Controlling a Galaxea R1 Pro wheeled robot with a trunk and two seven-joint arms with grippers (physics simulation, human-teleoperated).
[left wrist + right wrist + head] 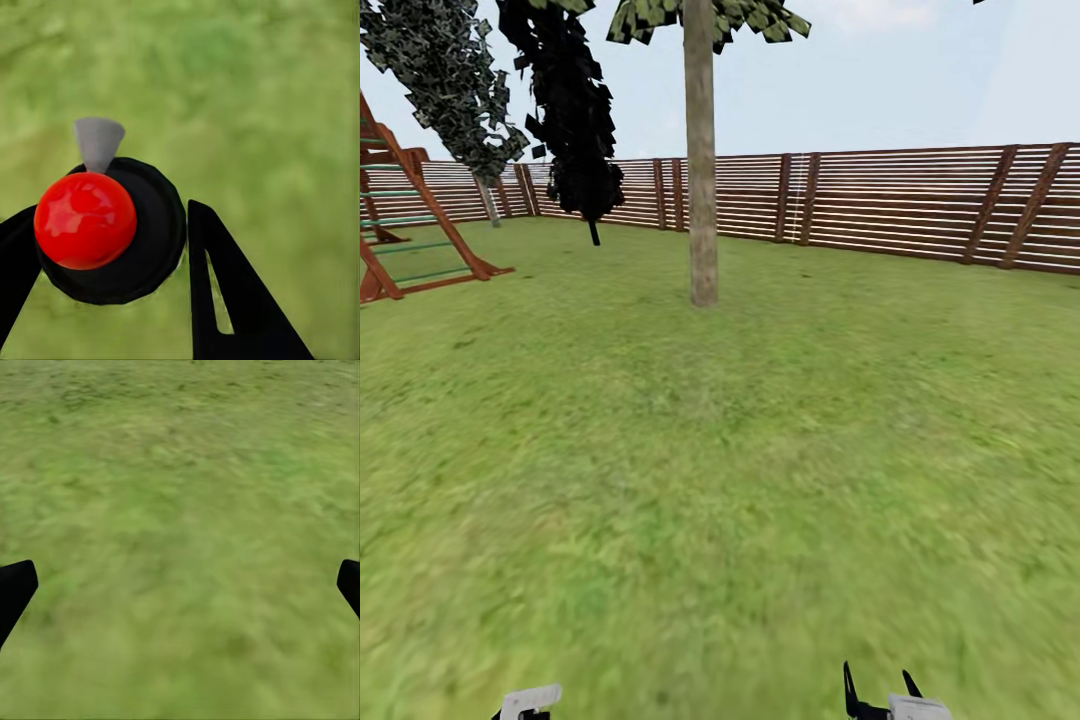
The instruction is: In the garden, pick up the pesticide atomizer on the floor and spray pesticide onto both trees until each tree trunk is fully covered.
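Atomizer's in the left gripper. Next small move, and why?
Probably drive forward toward the tree trunk. The left gripper is shut on the atomizer, its grey nozzle over bare lawn, and the trunk stands well ahead, likely out of spray range. The right gripper is open, empty.

Setting was an outdoor garden: a wide green lawn ran to a brown horizontal-slat wooden fence at the far side. A pale-barked tree trunk stood mid-lawn, dark-leaved trees far left, a red-brown wooden play frame at the left edge, under open sky.
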